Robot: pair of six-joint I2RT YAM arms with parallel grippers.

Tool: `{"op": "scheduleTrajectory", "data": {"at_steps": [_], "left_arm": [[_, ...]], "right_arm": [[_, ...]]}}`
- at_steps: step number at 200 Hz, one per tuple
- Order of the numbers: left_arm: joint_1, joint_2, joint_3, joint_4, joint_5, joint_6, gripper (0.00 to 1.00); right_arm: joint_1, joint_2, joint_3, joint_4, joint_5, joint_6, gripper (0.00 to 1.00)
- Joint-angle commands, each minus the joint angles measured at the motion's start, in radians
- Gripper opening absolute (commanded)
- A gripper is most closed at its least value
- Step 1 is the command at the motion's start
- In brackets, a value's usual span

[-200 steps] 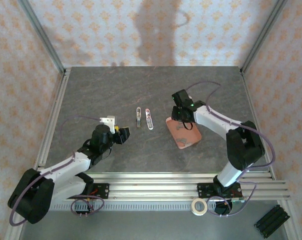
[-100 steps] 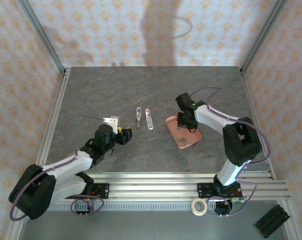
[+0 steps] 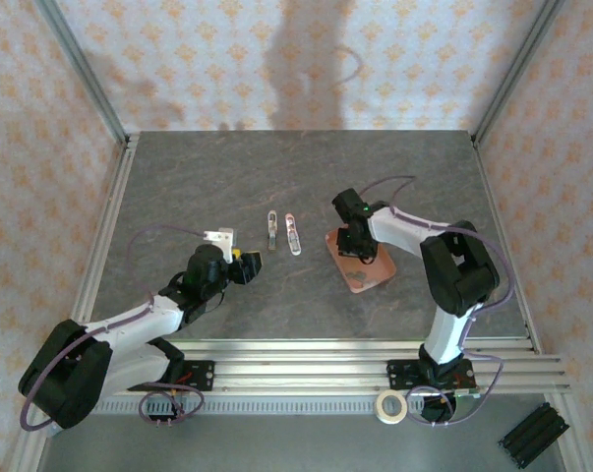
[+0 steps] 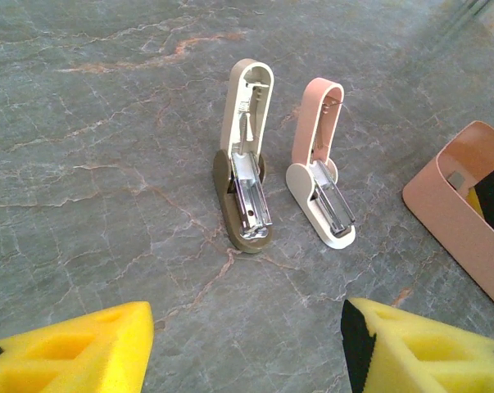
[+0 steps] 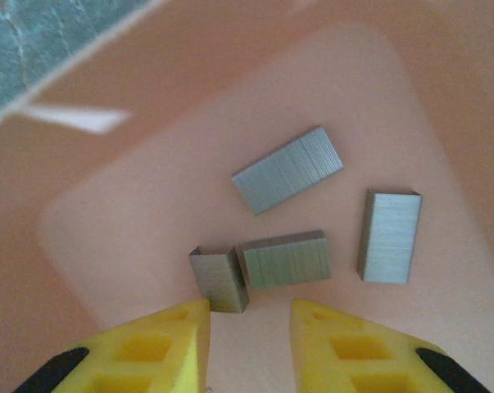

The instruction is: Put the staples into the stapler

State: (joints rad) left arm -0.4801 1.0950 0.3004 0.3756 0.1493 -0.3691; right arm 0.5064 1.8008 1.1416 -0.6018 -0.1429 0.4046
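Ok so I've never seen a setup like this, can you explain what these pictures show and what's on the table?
These are two small robot arms bolted at the near edge of a grey table. The wide picture looks down from above and behind them; the other two come from a camera on each wrist, so the yellow shapes at the bottom are that arm's own fingers. On the table lie two tiny staplers, both hinged open: a beige stapler and a pink and white stapler. To their right sits a salmon-pink tray holding four small grey blocks of staples. The left gripper is open, faces the staplers and holds nothing. The right gripper reaches down into the tray, jaws a little apart over the staples, nothing gripped.
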Motion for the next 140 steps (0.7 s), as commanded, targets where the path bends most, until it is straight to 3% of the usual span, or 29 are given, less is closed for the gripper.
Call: {"op": "scheduleTrajectory", "data": {"at_steps": [1,88,140], "left_arm": [[-0.008,-0.012,0.022,0.023,-0.024,-0.006,0.63],[-0.009,-0.012,0.022,0.022,-0.025,-0.002,0.63],[-0.008,-0.013,0.025,0.021,-0.025,-0.001,0.63]], "right_arm": [[0.011,0.023,0.031,0.01,0.022,-0.016,0.3],[0.011,0.065,0.063,0.011,0.038,-0.025,0.29],[0.012,0.087,0.071,0.014,0.044,-0.028,0.21]]}}
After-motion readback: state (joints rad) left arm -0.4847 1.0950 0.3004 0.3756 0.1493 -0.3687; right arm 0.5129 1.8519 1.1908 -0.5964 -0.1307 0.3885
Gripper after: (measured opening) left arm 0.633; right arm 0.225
